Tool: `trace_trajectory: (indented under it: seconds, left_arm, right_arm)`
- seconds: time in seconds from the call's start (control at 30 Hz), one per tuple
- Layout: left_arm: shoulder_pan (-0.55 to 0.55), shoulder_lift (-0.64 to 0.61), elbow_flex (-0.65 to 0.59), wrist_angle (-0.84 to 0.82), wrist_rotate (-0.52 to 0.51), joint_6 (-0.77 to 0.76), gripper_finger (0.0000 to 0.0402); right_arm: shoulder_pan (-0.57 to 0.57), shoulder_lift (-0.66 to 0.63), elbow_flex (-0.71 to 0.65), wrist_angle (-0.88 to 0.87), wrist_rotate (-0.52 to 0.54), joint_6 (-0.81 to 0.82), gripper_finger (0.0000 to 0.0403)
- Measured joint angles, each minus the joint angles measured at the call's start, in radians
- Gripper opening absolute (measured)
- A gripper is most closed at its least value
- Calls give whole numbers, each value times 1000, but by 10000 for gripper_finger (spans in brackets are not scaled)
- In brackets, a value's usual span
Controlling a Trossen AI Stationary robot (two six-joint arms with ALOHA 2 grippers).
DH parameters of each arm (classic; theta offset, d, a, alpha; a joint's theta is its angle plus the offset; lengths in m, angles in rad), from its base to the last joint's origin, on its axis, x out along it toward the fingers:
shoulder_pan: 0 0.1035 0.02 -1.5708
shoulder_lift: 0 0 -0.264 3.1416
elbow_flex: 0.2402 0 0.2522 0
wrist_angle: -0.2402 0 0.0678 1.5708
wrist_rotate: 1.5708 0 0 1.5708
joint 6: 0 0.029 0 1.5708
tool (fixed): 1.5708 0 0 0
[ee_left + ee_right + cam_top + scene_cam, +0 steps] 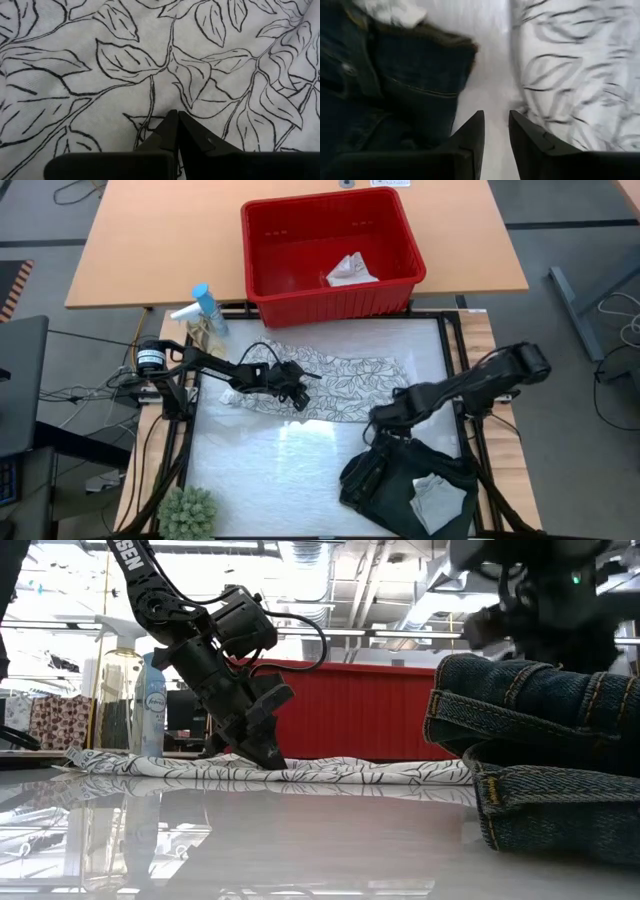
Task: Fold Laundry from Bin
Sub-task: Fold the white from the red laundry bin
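Note:
The leaf-patterned cloth (pixel 350 380) lies spread flat in the middle of the table. My left gripper (pixel 295 395) is shut, its tips down on this cloth near its left part. A dark denim garment (pixel 385 480) lies bunched at the near right, with a pale cloth (pixel 440 500) on top of it. My right gripper (pixel 495 116) hangs open, pointing down over the bare strip of table between the dark garment (pixel 395 85) and the leaf cloth (pixel 580 65). The red bin (pixel 330 302) stands at the far side, a small whitish cloth (pixel 350 272) on its floor. My left gripper has its shut fingertips (pixel 175 120) set on the leaf cloth's upper face (pixel 165 95). The fingers slant down from the table's left (pixel 262 745). The cloth lies flat on the table under them; whether any cloth is caught between the tips does not show.
A blue-capped spray bottle (pixel 205 310) stands at the far left beside the bin. A green plant (pixel 188 515) sits at the near left corner. Bare glossy table (pixel 280 460) lies in front of the leaf cloth.

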Motion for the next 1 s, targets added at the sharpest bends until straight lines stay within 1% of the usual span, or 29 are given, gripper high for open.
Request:
trace_trajectory:
  seconds: [0.13,0.2,0.3,0.4,0.47,0.5,0.6,0.63,0.83,1.0]
  left_arm:
    - [0,0,0,0,-1,3,0]
    - [0,0,0,0,0,8,0]
    - [0,0,0,0,0,22,0]
    - [0,0,0,0,-1,24,0]
    - [0,0,0,0,-1,25,0]
    - [0,0,0,0,-1,30,0]
    - [0,0,0,0,-3,41,0]
    - [0,0,0,0,-4,44,0]
    - [0,0,0,0,-5,59,0]
    - [0,0,0,0,-5,59,0]
  right_arm:
    - [-9,83,0,-26,0,-56,125]
    - [-14,111,0,-48,19,-69,130]
    - [-21,136,0,-68,46,-76,135]
    - [-34,140,0,-71,30,-99,132]
    - [-38,140,0,-74,24,-102,117]
    - [-43,140,0,-81,23,-101,103]
    - [-50,140,0,-125,13,-92,36]
    - [-54,140,0,-143,7,-91,21]
    - [-62,122,0,-263,-4,-117,16]
    - [-57,37,0,-348,-14,-124,15]
